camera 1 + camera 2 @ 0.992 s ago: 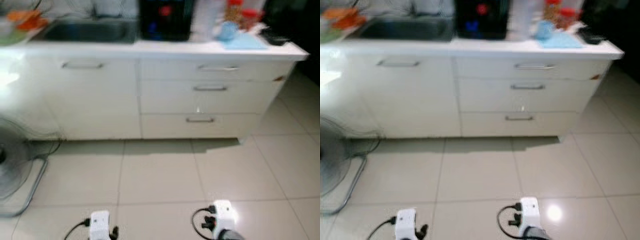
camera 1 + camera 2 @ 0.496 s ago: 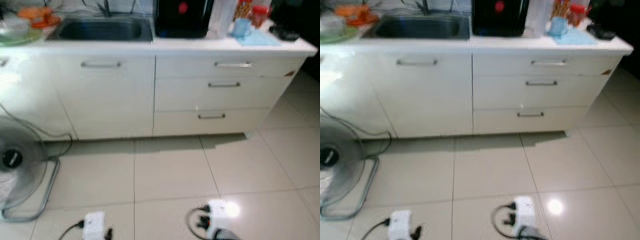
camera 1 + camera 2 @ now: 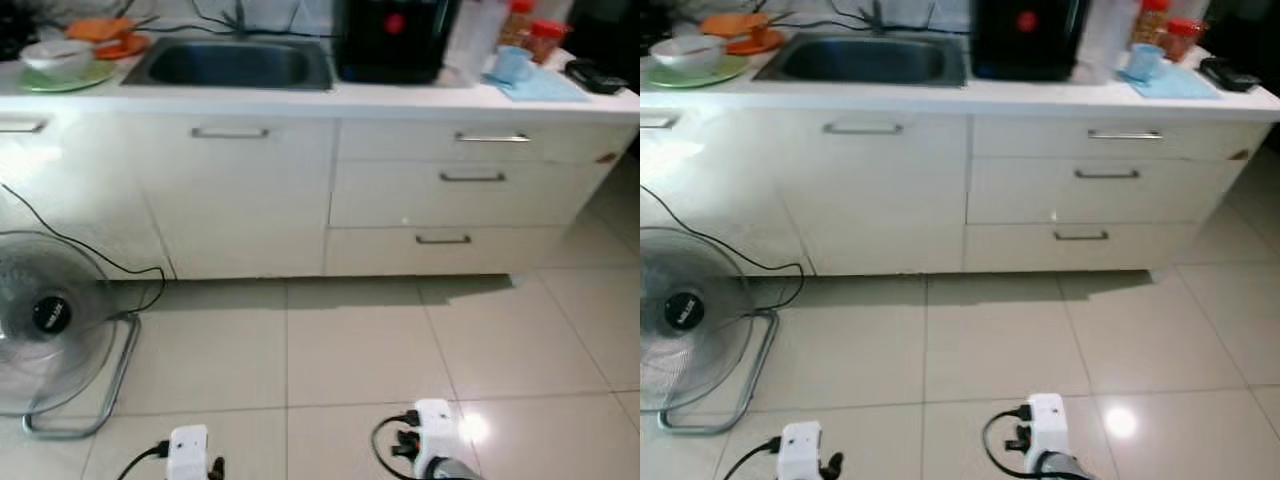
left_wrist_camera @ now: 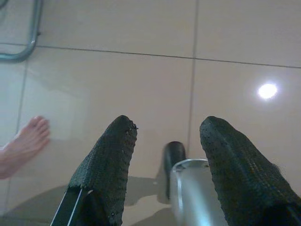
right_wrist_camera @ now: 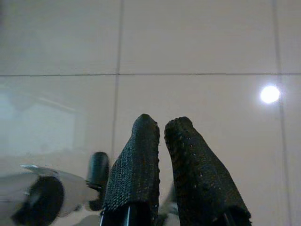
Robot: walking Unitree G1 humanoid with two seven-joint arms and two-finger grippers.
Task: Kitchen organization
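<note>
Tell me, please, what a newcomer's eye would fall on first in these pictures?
Probably the long white kitchen cabinet with silver drawer handles facing the robot, its steel sink set in the top beside a black appliance with a red spot. Next, the round grey floor fan standing on the pale tiles at the robot's left. In the left wrist view a person's bare foot rests on the tiles beyond the open left gripper.
</note>
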